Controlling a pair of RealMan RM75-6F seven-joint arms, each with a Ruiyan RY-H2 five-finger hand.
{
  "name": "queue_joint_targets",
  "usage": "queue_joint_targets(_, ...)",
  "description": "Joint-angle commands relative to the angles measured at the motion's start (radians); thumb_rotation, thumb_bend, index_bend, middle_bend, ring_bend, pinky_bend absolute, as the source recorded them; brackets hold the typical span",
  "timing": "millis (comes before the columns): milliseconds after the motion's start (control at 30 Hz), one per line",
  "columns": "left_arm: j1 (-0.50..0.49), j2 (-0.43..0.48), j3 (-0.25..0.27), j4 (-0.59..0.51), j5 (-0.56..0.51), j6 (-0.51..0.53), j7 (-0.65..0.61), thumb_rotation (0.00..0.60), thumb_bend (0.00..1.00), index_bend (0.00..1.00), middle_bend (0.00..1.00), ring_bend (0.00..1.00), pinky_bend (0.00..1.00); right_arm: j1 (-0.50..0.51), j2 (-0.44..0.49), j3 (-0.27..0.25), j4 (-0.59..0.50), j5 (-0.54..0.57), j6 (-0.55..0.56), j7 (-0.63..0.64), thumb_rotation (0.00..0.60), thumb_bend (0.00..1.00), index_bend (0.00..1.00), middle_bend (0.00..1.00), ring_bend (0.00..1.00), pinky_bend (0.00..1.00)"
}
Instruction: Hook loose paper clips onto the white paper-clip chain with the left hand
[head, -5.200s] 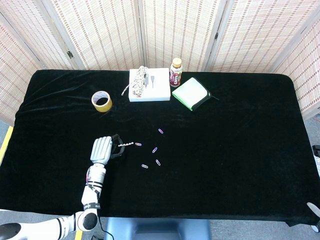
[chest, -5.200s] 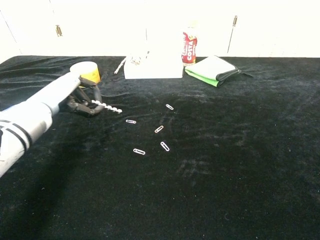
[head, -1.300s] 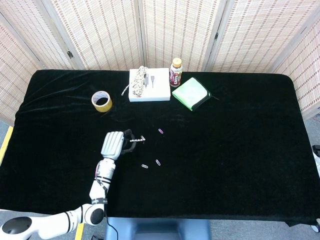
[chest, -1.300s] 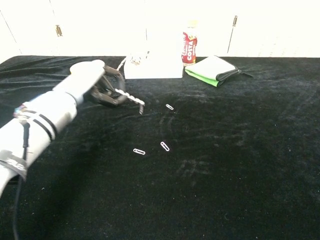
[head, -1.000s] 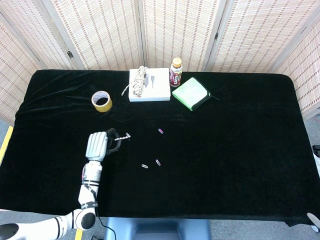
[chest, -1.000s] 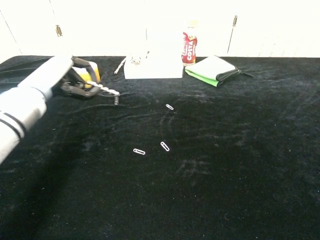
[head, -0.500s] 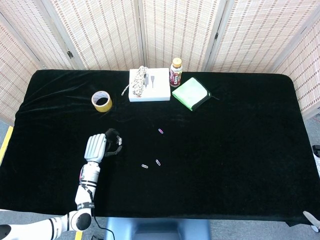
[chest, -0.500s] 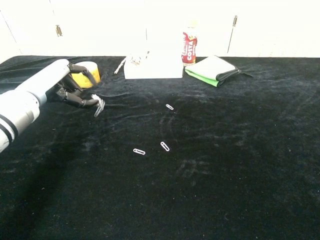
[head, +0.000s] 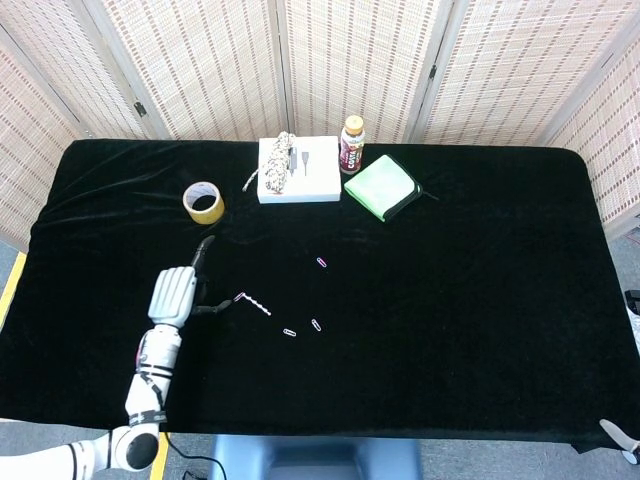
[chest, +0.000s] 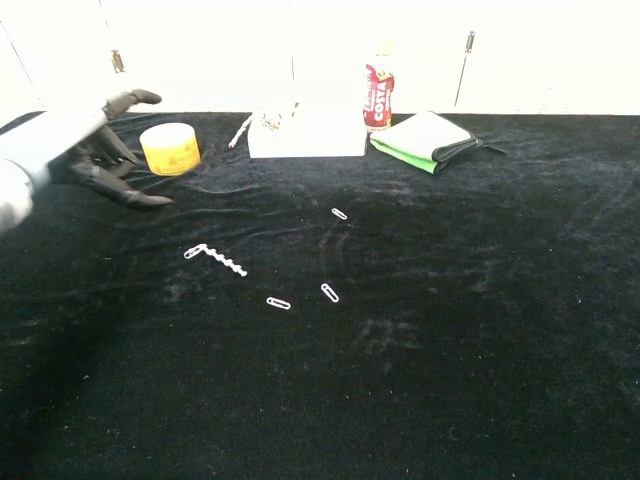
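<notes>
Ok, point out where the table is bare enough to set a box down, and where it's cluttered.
Bare: the black tablecloth right of the green pouch, and its near edge. Crowded: the back centre, with yellow tape roll, white block and small bottle; also left of centre, where the white paper-clip chain and loose paper clips lie by the left hand.

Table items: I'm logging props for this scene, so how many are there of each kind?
Loose paper clips: 3
Clip chain: 1
Tape roll: 1
Bottle: 1
White box: 1
Green pouch: 1
Rope bundle: 1
Total: 9
</notes>
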Motion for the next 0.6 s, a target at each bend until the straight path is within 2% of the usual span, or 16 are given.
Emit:
queue_joint_targets(33, 0.074, 0.217, 0.11, -0.168, 0.024, -0.025, 0.066, 0.6, 0.17, 0.01, 0.12, 0.3, 0.59, 0.014, 0.011, -0.008, -0.016, 0.0, -0.035, -0.026, 0.6, 0.01, 0.0, 0.0, 0.0, 0.0)
queue_joint_targets(100, 0.13, 0.308, 0.157, -0.225, 0.066, 0.026, 0.065, 0.6, 0.17, 0.01, 0.01, 0.07, 0.29, 0.03, 0.019, -0.01, -0.036, 0.001, -0.067, -0.05, 0.6, 0.01, 0.0, 0.0, 0.0, 0.0)
queue_joint_targets(133, 0.171, 0.344, 0.185, -0.24, 0.107, 0.079, 0.056, 0.6, 0.17, 0.01, 0.0, 0.02, 0.15, 0.041, 0.022, -0.009, -0.049, 0.003, -0.088, -0.07, 0.6, 0.01, 0.0, 0.0, 0.0, 0.0)
queue_joint_targets(167, 0.204, 0.365, 0.206, -0.245, 0.138, 0.126, 0.05, 0.6, 0.17, 0.01, 0.0, 0.0, 0.07, 0.051, 0.024, -0.009, -0.059, 0.006, -0.109, -0.088, 0.6, 0.01, 0.0, 0.0, 0.0, 0.0)
queue_joint_targets(200, 0.238, 0.38, 0.226, -0.244, 0.173, 0.177, 0.043, 0.6, 0.17, 0.01, 0.0, 0.0, 0.03, 0.061, 0.026, -0.009, -0.071, 0.01, -0.133, -0.107, 0.6, 0.01, 0.0, 0.0, 0.0, 0.0)
queue_joint_targets(333, 0.396, 0.413, 0.308, -0.187, 0.287, 0.394, 0.013, 0.6, 0.17, 0.01, 0.0, 0.0, 0.0, 0.128, 0.035, -0.002, -0.137, 0.031, -0.264, -0.205, 0.6, 0.01, 0.0, 0.0, 0.0, 0.0)
queue_joint_targets(400, 0.453, 0.413, 0.331, -0.152, 0.299, 0.453, -0.027, 0.6, 0.17, 0.0, 0.0, 0.0, 0.0, 0.156, 0.038, -0.001, -0.163, 0.043, -0.323, -0.247, 0.6, 0.01, 0.0, 0.0, 0.0, 0.0)
queue_joint_targets(467, 0.499, 0.416, 0.356, -0.114, 0.299, 0.47, -0.094, 0.6, 0.17, 0.0, 0.0, 0.0, 0.0, 0.18, 0.036, 0.002, -0.191, 0.059, -0.373, -0.288, 0.6, 0.01, 0.0, 0.0, 0.0, 0.0)
queue_joint_targets(533, 0.518, 0.439, 0.379, -0.102, 0.289, 0.441, -0.129, 0.6, 0.17, 0.0, 0.0, 0.0, 0.0, 0.197, 0.031, 0.005, -0.215, 0.068, -0.406, -0.342, 0.6, 0.01, 0.0, 0.0, 0.0, 0.0)
queue_joint_targets(600, 0.528, 0.459, 0.381, -0.112, 0.301, 0.446, -0.146, 0.6, 0.17, 0.0, 0.0, 0.0, 0.0, 0.207, 0.021, 0.006, -0.229, 0.072, -0.423, -0.382, 0.6, 0.01, 0.0, 0.0, 0.0, 0.0)
